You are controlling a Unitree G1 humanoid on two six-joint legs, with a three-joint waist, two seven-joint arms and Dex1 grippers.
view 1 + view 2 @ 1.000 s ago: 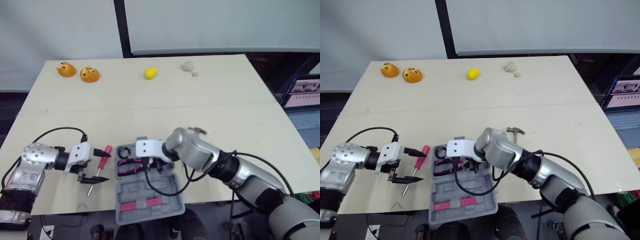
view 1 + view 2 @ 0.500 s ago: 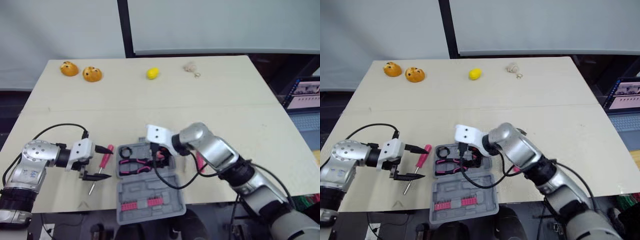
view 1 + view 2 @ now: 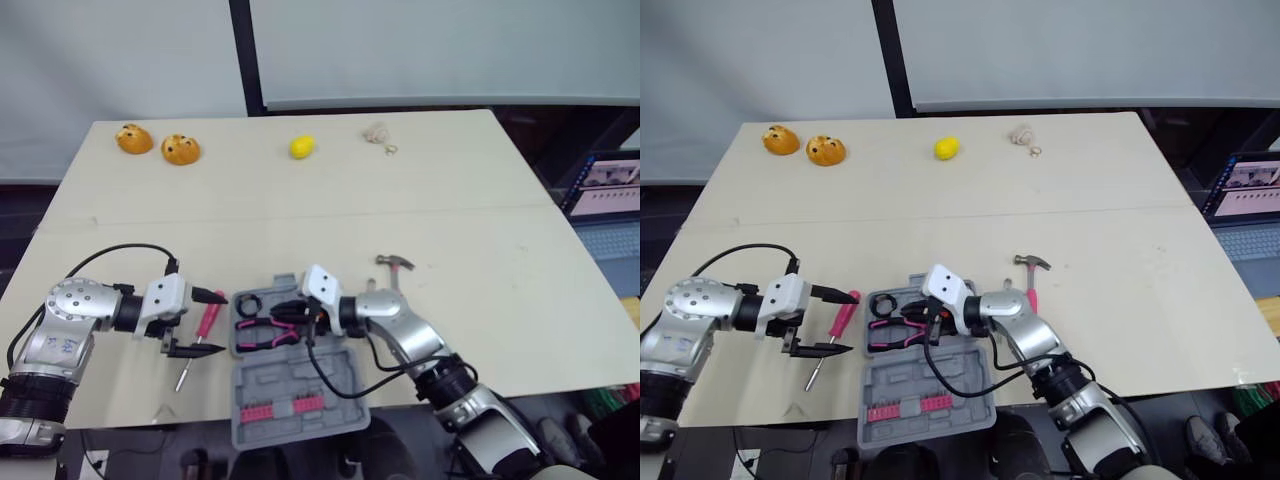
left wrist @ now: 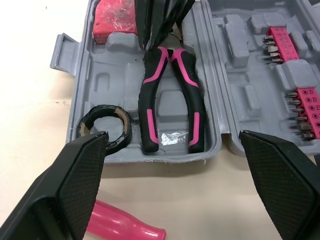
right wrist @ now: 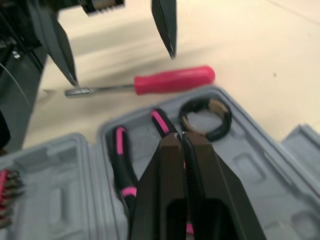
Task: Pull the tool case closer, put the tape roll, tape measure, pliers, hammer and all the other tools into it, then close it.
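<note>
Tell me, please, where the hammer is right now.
In the eye views the hammer lies on the table, outside the open tool case, just off its right side.

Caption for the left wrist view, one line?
Open left hand faces the open tool case holding pliers and tape roll; screwdriver outside.

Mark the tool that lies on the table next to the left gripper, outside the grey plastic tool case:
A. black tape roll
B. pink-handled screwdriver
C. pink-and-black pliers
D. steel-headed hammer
B: the pink-handled screwdriver lies on the bare table by the left gripper. The pliers and tape roll sit inside the tool case, and the hammer lies on its far side.
</note>
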